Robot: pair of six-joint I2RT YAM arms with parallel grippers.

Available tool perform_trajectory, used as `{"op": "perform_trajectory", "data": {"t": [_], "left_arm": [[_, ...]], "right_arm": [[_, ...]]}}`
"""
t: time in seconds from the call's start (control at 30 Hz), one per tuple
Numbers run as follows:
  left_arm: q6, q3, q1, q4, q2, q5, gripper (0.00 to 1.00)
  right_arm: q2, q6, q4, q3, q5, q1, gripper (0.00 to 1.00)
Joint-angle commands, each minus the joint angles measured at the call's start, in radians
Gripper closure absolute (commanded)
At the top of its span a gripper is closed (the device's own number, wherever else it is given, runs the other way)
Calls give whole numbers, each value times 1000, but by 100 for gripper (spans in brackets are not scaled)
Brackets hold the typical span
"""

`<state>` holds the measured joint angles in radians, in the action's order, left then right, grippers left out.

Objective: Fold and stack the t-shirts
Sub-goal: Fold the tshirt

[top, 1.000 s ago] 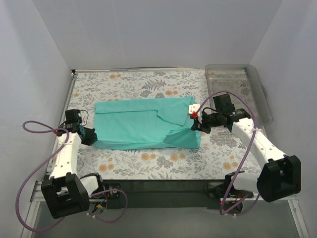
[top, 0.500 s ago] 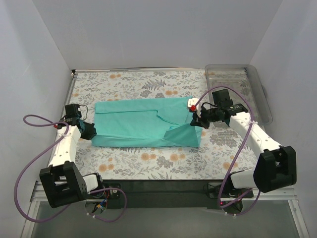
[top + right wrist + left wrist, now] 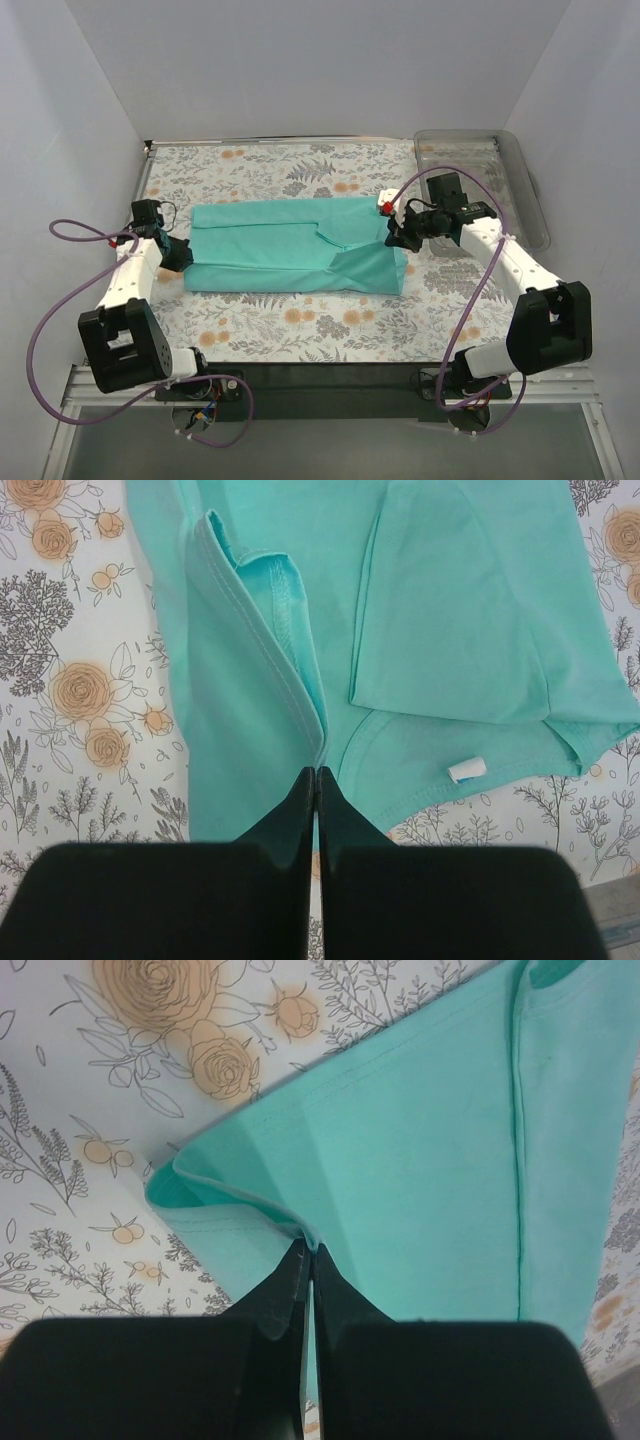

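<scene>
One plain teal t-shirt (image 3: 290,250) lies spread lengthwise across the middle of the flowered table, partly folded. At its left end my left gripper (image 3: 178,254) is shut on the hem; the wrist view shows the lifted cloth edge (image 3: 240,1195) pinched at the black fingertips (image 3: 305,1250). At the right end my right gripper (image 3: 398,238) is shut on a stitched fold of the t-shirt (image 3: 280,670), held well above the table. A small white label (image 3: 466,770) shows near the neck opening. A folded flap (image 3: 365,268) lies over the shirt's right part.
A clear plastic bin (image 3: 480,185) stands at the back right of the flowered table cover (image 3: 300,325). White walls close in the left, back and right sides. Purple cables loop off both arms.
Both grippers have carried their pinched shirt edges toward the back of the table. The front edge has drawn in and the right flap lies flatter.
</scene>
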<state>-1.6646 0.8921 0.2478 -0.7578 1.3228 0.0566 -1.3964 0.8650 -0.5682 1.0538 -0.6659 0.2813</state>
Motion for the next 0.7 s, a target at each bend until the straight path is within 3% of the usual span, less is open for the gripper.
{"op": "perform_trajectory", "data": {"t": [0.0, 0.67], "left_arm": [[26, 48, 7, 37, 16, 17, 100], [75, 114, 7, 95, 197, 2, 100]], "right_arm": [[-13, -24, 24, 48, 6, -5, 99], [-168, -50, 24, 182, -15, -4, 99]]}}
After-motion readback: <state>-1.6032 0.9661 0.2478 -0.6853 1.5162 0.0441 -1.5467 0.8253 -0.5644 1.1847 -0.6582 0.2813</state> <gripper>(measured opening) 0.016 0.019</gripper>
